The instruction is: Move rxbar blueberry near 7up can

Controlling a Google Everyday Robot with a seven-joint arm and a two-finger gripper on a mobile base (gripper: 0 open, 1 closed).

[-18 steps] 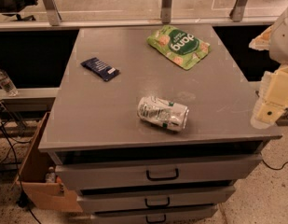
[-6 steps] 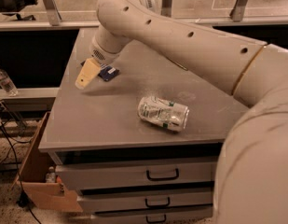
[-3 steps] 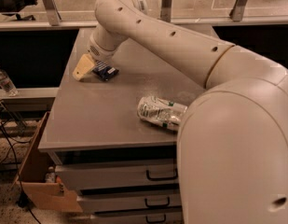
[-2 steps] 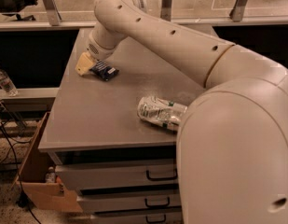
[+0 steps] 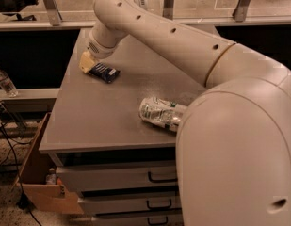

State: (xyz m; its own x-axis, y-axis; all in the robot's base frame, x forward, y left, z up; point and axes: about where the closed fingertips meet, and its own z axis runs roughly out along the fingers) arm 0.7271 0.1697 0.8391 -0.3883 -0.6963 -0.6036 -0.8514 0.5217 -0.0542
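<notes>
The gripper (image 5: 87, 62) sat low over the far left of the grey table (image 5: 95, 121), at the left end of the rxbar blueberry (image 5: 105, 73); it was pinching, not spread. The bar lay flat, well apart from the 7up can (image 5: 157, 112), which lay on its side nearer the front edge.

Your arm (image 5: 173, 36) has reached across the worktop (image 5: 98, 121).
Your end effector (image 5: 87, 62), off the right edge six seconds ago, now sits at the rxbar blueberry's (image 5: 105, 72) left end, and the arm hides the green pouch.
</notes>
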